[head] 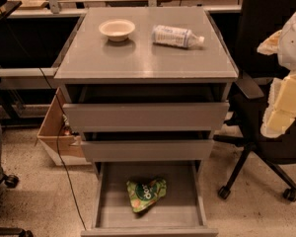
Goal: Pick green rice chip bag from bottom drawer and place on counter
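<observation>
The green rice chip bag point(146, 194) lies crumpled on the floor of the bottom drawer point(180, 181), near its front middle. The bottom drawer is pulled fully open. The counter point(143, 58) is the grey top of the cabinet, above the bag. My gripper point(280, 113) shows as white and pale-yellow parts at the right edge. It hangs higher than the counter, well above and to the right of the bag, and touches nothing.
A white bowl point(117, 29) and a clear plastic bottle point(177, 36) lying on its side are on the counter's far half. The two upper drawers point(146, 116) stand slightly open. A black office chair point(259, 137) is at the right, a cardboard box point(54, 132) at the left.
</observation>
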### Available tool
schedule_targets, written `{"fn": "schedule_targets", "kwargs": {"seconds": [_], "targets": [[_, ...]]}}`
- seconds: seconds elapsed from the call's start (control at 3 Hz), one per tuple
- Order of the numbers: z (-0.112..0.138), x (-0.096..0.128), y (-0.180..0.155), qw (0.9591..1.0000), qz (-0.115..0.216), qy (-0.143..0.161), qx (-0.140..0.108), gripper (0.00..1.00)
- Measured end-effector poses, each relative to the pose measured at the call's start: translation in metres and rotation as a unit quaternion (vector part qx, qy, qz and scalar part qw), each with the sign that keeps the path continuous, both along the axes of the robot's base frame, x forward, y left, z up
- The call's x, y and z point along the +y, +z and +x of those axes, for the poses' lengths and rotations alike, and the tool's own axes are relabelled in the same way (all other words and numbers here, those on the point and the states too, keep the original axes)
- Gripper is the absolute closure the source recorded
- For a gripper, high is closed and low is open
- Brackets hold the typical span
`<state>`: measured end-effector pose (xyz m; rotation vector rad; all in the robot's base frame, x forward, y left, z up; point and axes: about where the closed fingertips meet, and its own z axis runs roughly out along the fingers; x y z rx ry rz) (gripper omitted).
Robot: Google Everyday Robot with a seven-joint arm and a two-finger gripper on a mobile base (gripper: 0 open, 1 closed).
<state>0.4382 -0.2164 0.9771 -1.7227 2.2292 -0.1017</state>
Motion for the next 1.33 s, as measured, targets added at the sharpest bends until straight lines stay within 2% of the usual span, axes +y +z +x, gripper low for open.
{"fn": "schedule_targets", "kwargs": {"seconds": [0.33, 0.67, 1.0, 1.33], "targets": [[0.000, 0.000, 0.000, 1.0000, 0.000, 0.000, 0.000, 0.00], [0.005, 0.001, -0.025, 0.9999, 0.014, -0.002, 0.002, 0.00], [0.016, 0.006, -0.088, 0.9991, 0.039, 0.001, 0.017, 0.00], [0.024, 0.020, -0.166, 0.9972, 0.063, 0.002, 0.041, 0.00]]}}
